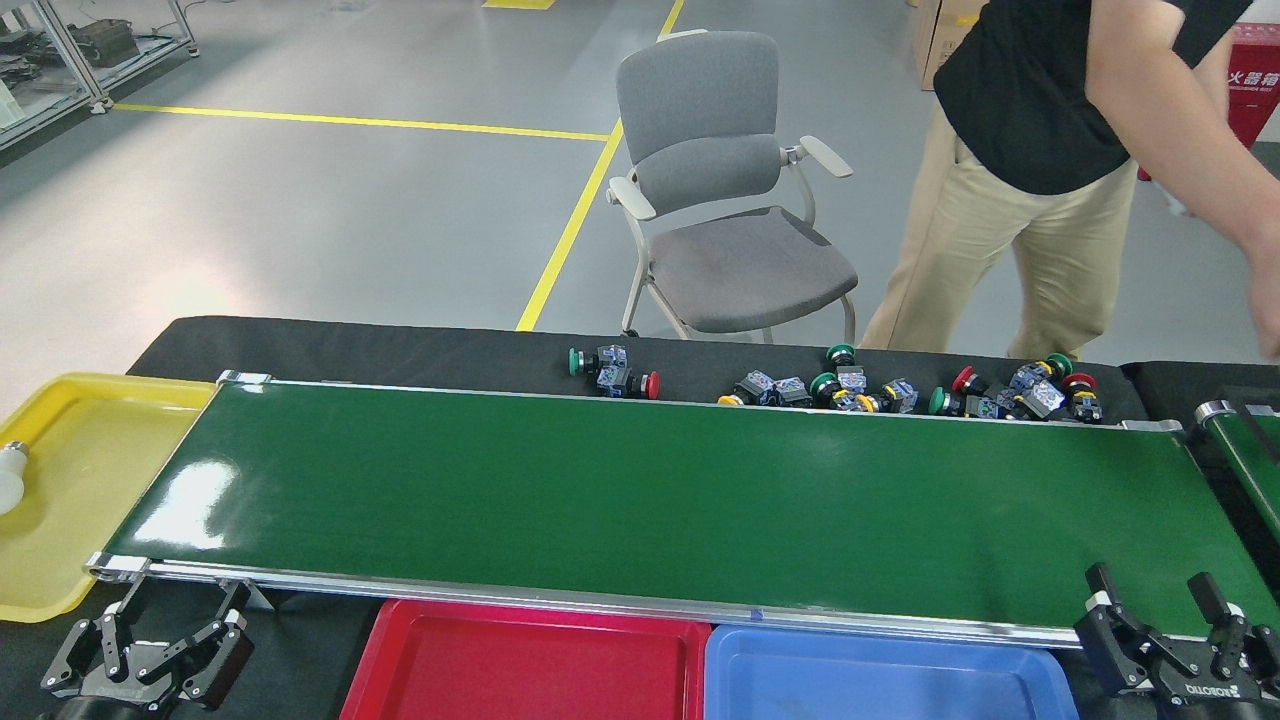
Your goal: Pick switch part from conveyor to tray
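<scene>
The conveyor (640, 500) is a long glossy dark-green belt with silver rails, and nothing lies on it. Several switch parts (860, 390) with red, green and yellow caps sit in clusters on the black table behind the far rail. A red tray (400, 650) and a blue tray (870, 670) stand side by side below the near rail, both bare. My left gripper (178, 608) is at the lower left, open, holding nothing. At the lower right my right gripper (1155, 590) is open over the near rail, also holding nothing.
A yellow tray (90, 470) at the belt's left end holds a white bulb (10, 480). A person (1060, 150) stands behind the table at right, arm reaching down. A grey chair (720, 200) stands behind. A second belt (1250, 450) starts at far right.
</scene>
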`<state>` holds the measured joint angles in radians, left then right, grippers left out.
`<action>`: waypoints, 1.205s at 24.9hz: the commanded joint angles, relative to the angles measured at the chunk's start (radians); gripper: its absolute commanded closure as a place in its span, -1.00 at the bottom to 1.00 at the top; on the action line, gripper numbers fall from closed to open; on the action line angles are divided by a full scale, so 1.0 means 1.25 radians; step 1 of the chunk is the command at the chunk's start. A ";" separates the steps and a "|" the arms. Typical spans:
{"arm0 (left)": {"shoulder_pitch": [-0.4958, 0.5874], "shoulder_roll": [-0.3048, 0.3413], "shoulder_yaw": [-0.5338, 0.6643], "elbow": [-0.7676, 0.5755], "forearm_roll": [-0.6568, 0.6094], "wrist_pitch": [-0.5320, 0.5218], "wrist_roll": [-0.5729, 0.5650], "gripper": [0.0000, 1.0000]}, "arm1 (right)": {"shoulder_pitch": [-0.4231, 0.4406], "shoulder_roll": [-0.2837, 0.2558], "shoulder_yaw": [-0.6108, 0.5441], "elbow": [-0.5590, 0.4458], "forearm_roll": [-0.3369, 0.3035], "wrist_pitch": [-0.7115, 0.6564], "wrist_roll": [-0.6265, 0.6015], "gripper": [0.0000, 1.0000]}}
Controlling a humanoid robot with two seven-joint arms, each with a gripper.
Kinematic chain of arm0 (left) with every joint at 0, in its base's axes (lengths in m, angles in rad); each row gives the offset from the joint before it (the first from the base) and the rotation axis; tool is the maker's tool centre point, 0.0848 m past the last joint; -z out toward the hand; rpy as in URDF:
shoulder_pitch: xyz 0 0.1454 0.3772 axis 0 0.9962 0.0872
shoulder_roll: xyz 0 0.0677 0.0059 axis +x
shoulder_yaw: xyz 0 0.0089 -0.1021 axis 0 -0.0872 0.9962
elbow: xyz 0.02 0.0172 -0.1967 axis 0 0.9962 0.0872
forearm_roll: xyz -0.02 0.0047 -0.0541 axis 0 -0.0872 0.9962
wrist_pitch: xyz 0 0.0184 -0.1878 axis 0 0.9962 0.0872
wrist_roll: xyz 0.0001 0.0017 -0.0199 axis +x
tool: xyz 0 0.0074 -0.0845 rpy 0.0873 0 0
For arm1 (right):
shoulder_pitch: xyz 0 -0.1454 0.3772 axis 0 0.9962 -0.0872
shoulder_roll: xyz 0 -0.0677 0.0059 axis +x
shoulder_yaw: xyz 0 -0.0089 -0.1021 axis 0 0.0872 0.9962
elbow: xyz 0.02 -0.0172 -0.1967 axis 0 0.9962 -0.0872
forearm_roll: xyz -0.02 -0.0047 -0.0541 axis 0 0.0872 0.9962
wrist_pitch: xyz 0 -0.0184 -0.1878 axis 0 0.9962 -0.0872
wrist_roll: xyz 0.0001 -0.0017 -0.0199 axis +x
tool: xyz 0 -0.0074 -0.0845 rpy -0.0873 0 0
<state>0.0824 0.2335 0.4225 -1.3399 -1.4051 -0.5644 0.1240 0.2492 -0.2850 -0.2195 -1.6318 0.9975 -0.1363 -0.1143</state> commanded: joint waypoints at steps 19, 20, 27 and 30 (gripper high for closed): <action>0.024 -0.005 0.042 -0.014 0.048 0.000 0.008 -1.00 | -0.037 0.002 0.031 -0.006 0.013 0.032 0.002 -0.98; 0.024 -0.004 0.042 -0.014 0.048 0.000 0.008 -1.00 | -0.036 0.002 0.031 -0.008 0.013 0.032 0.002 -0.98; 0.024 0.001 0.034 -0.015 0.048 -0.004 0.008 -1.00 | -0.031 0.006 0.031 -0.030 0.013 0.033 0.002 -0.98; 0.024 0.003 0.034 -0.015 0.048 -0.004 0.008 -1.00 | -0.009 0.021 0.031 -0.057 0.024 0.034 0.002 -0.98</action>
<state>0.1151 0.2237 0.4630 -1.3458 -1.3504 -0.5654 0.1251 0.2323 -0.2681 -0.1767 -1.6813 1.0235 -0.0948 -0.1100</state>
